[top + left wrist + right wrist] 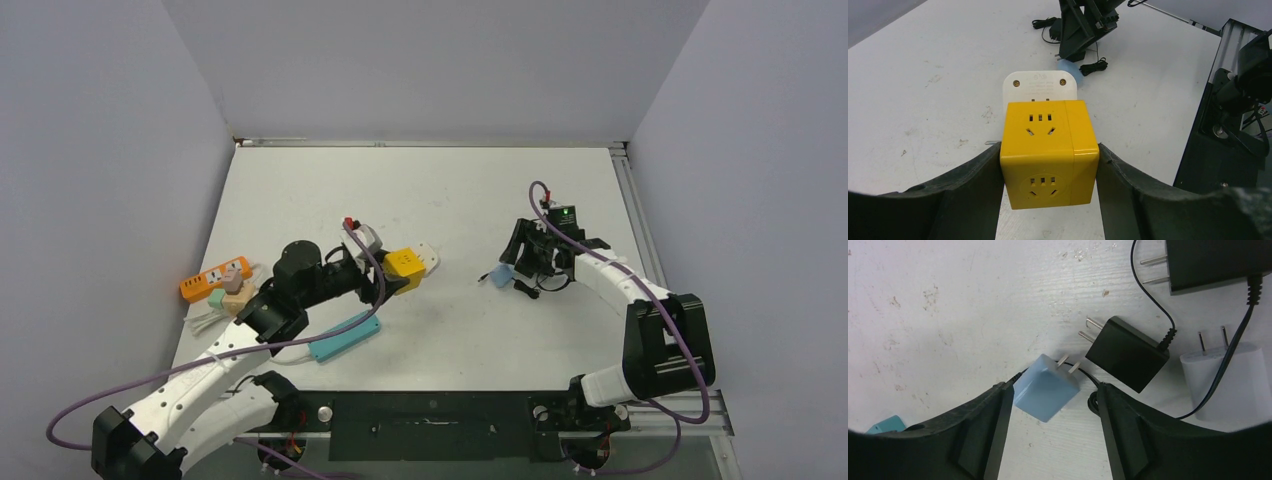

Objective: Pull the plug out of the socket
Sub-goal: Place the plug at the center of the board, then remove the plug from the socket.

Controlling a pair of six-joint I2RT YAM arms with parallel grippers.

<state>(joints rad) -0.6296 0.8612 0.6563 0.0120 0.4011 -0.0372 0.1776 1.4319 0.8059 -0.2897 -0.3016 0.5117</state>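
Observation:
A yellow cube socket (404, 264) is clamped between my left gripper's fingers (973, 195); it fills the left wrist view (1048, 150). A flat white plug (1039, 87) sticks out of its far side, also seen from above (427, 256). My left gripper (388, 276) is shut on the cube above the table. My right gripper (520, 268) is open, low over a light blue plug (1045, 387) that lies loose on the table with its two prongs bare. The blue plug sits between the open fingertips, near the left one.
Two black adapters (1128, 352) (1218, 262) with thin cords and a white adapter (1228, 380) lie just beyond the blue plug. A cyan power strip (345, 335) lies beside my left arm. An orange power strip (215, 278) with plugs sits at the left edge.

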